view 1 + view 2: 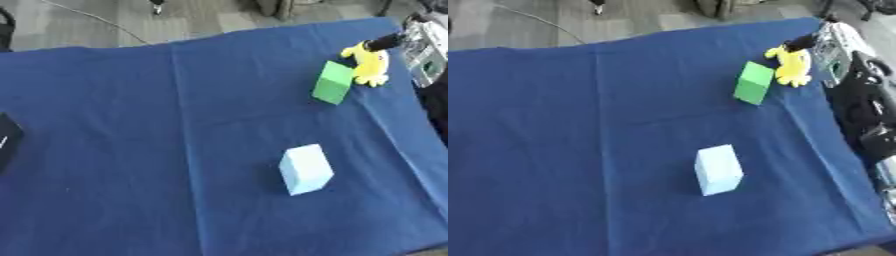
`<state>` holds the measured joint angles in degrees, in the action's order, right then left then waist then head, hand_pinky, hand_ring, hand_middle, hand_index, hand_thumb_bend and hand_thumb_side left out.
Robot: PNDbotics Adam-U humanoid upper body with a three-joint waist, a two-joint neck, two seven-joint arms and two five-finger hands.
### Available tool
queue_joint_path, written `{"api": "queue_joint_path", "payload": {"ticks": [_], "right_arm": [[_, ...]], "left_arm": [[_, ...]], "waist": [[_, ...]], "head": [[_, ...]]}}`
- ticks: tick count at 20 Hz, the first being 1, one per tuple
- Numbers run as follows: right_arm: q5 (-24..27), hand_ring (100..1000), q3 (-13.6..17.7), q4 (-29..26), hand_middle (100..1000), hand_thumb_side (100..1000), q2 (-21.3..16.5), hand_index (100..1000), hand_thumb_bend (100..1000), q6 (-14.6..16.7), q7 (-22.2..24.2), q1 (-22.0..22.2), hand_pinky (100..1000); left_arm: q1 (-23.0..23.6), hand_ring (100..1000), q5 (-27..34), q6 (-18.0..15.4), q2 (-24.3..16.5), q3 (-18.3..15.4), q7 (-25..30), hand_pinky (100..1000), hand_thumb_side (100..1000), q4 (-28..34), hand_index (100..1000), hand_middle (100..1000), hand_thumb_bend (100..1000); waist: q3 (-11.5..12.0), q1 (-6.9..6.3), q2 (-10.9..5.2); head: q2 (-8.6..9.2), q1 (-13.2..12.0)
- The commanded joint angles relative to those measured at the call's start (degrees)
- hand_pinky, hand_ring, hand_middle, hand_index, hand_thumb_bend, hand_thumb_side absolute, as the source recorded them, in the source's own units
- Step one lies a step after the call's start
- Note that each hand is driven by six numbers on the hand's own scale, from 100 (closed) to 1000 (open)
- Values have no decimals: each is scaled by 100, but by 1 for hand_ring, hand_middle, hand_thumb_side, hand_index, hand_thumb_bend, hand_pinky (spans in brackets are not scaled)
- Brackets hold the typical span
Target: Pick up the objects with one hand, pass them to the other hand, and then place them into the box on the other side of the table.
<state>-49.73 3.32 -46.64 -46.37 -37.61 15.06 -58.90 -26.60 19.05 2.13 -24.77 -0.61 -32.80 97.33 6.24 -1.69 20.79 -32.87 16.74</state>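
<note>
Table: blue cloth [131,150] covers the whole table, with creases running across it from the far edge to the near edge; grey floor [114,20] shows beyond the far edge.
Right arm: black and silver arm [855,100] comes in along the right side of the table, seen best in the right eye view, cut off by the picture's edge.
Right robot hand: robot hand [807,41] at the far right corner, a dark fingertip at the top of the yellow toy; whether the fingers are curled round it, merely resting on it or not touching it cannot be told.
Left robot hand: a dark shape [7,140] at the left edge of the left eye view, mostly cut off; cannot tell what it is.
Pale blue block: pale blue block [305,168] stands alone right of centre, well apart from the other things.
Green block: green block [333,82] tilted, just beside the toy.
Yellow toy: yellow toy [371,65], soft-looking, near the far right corner, its shape hard to make out.
</note>
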Motion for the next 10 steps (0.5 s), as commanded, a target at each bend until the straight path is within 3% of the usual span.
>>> {"api": "queue_joint_path", "payload": {"ticks": [1, 3, 4, 10], "right_arm": [[-23, 904, 115, -42, 869, 498, -234, 941, 321, -63, 176, -46, 899], [79, 902, 149, -24, 867, 477, -217, 940, 313, -128, 183, -20, 897], [121, 902, 155, -4, 867, 516, -212, 940, 319, -161, 171, -4, 897], [460, 892, 214, 157, 857, 541, -130, 937, 317, -317, -24, 98, 886]], "left_arm": [[-49, 787, 5, -2, -178, -8, 1, 744, 802, 101, 875, 746, 596], [-51, 787, 3, -5, -174, -9, -3, 744, 801, 104, 875, 746, 596], [-52, 787, 4, -7, -171, -11, -7, 744, 799, 106, 874, 746, 596], [-64, 786, 19, -18, -147, -15, -31, 744, 797, 126, 872, 744, 595]], "waist": [[3, 12, -133], [12, 7, -135], [15, 5, -134], [30, -29, -101]], "head": [[15, 16], [28, 21], [27, 22], [34, 8]]}}
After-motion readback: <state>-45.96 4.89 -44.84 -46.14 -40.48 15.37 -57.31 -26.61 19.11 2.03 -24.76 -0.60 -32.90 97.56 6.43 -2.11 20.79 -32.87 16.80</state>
